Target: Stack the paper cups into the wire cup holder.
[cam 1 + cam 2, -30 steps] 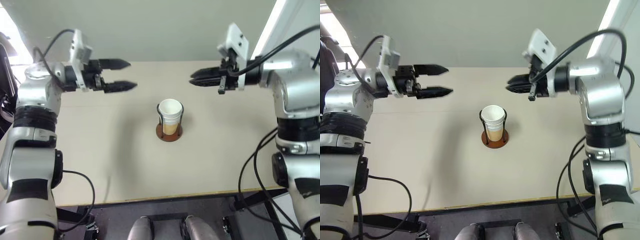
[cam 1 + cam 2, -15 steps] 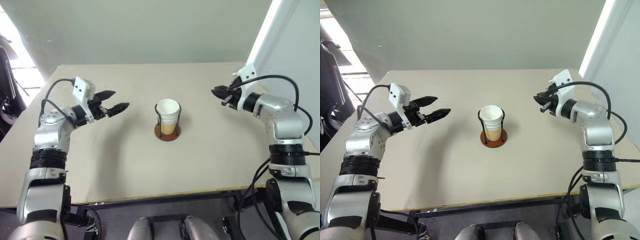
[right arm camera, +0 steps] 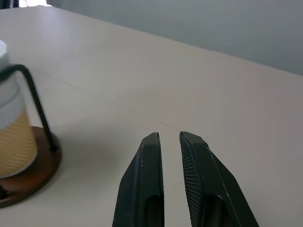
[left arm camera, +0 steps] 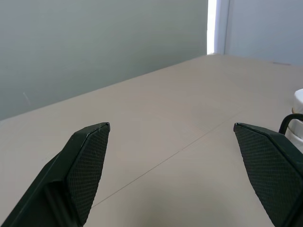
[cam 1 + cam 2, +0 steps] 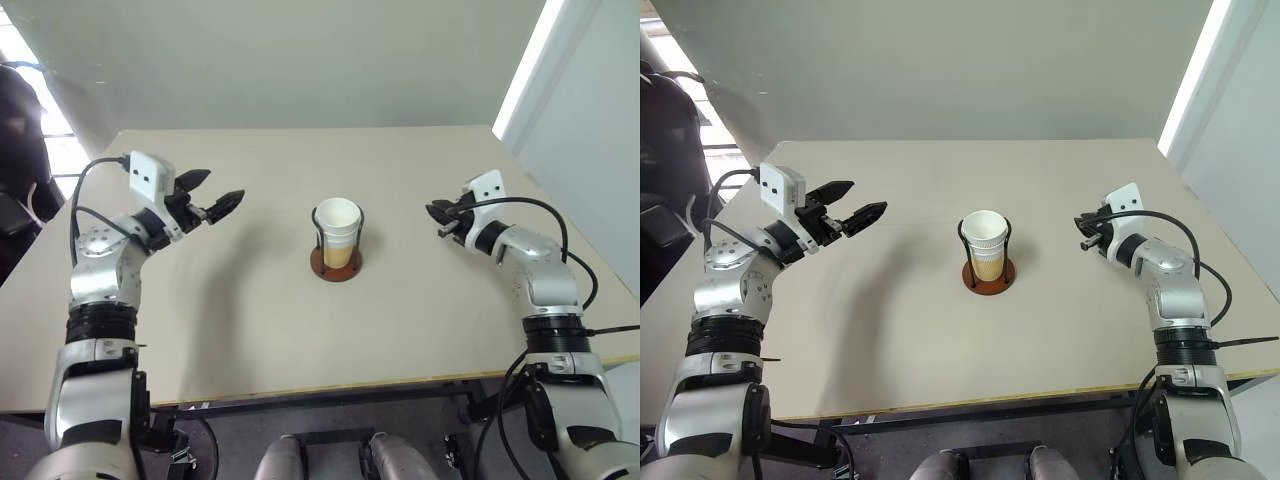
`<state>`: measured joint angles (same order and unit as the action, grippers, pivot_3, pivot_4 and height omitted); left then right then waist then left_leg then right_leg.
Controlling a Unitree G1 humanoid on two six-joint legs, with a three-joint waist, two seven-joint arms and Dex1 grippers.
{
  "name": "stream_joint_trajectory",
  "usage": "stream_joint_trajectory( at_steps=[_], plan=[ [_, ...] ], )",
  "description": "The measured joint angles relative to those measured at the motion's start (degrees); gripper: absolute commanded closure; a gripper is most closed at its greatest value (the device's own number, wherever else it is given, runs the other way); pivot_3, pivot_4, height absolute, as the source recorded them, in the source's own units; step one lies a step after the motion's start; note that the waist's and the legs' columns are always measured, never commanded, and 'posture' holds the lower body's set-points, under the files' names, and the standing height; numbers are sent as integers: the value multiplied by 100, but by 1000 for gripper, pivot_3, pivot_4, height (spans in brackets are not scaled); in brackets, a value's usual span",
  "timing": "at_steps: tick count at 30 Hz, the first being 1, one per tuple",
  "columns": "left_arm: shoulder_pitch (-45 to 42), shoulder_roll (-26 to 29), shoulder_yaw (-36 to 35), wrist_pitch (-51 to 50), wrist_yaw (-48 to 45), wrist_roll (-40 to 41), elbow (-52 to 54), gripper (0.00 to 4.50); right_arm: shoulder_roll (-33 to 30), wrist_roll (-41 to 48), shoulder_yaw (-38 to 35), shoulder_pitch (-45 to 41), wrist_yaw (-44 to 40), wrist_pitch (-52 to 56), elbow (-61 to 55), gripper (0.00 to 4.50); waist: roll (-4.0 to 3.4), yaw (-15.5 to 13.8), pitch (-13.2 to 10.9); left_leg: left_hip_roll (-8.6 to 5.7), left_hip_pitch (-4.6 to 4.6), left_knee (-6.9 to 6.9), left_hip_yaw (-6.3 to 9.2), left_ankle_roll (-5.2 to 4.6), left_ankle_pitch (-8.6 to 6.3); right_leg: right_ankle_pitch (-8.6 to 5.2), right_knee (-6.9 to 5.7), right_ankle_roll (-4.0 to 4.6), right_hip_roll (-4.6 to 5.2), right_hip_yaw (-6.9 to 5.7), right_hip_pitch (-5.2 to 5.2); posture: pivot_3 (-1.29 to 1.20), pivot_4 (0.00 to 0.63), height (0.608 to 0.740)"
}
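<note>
1. Left tool spread wide, empty, hovering over the table, well to the left of the stack.
2. Right tool nearly closed with a thin gap, empty, well to the right.
3. Paper cups nested upright in the wire cup holder, mid-table between both tools, touching neither.

- We note silver arm shells with black joint bands and loose black cables.
- We note a white camera block by each gripper's tapered, textured black fingers.
</note>
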<state>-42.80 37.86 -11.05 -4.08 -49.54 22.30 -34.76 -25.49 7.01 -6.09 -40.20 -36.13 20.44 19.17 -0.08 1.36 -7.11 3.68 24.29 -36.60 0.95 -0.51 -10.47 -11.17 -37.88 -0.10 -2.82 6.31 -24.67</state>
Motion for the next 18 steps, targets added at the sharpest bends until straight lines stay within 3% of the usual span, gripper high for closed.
stream_joint_trajectory(
  at_steps=[5,18],
  plan=[
    [348,-248,46,-53,48,-15,278,0,-47,1,1,-62,81,-172,256,3930,1,0,-1,0,1,7,0,0,-1,3,0,-4,0,0,-5,0,150,740],
    [369,-267,50,-235,128,-13,640,0,-251,10,2,-467,75,-337,412,3930,2,0,-2,1,1,20,0,1,-2,-1,4,3,0,0,-5,0,150,740]
  ],
)
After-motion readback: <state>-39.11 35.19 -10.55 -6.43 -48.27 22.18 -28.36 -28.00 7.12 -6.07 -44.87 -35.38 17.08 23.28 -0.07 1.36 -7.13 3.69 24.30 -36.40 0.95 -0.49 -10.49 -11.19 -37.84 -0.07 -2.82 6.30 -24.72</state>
